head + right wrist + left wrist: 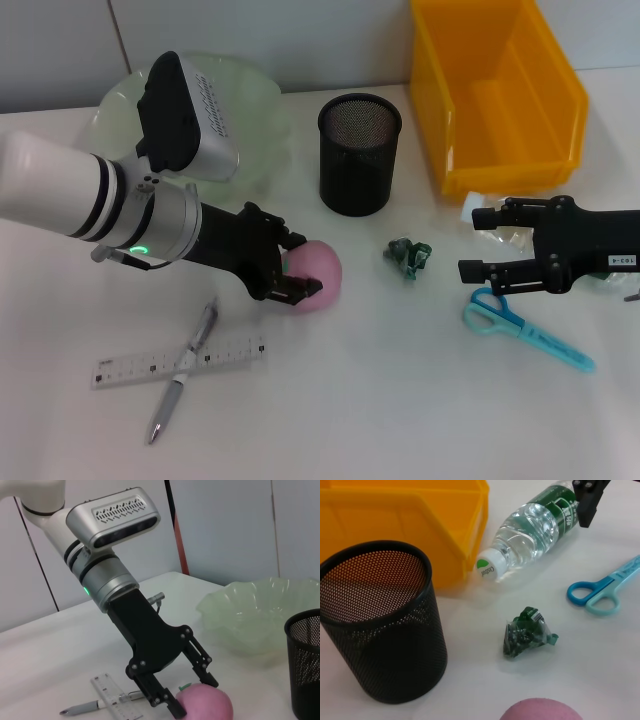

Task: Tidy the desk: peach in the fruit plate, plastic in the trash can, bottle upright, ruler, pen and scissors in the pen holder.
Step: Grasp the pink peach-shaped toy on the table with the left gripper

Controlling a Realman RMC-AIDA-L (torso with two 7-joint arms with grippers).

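The pink peach (322, 268) lies on the table, and my left gripper (308, 265) is open with its fingers on either side of the peach's near end (206, 704). The clear bottle (535, 527) lies on its side beside the yellow trash can (500, 90). My right gripper (472, 243) hovers open over the bottle (512, 238) and hides most of it. A crumpled green plastic (407, 255) sits between the arms. Blue scissors (525, 325) lie near the right gripper. The pen (185, 370) lies crossed over the ruler (125, 370) at the front left. The black mesh pen holder (358, 155) stands upright.
The pale green fruit plate (255, 105) sits at the back left, partly behind my left arm. The trash can is an open bin at the back right, close to the pen holder.
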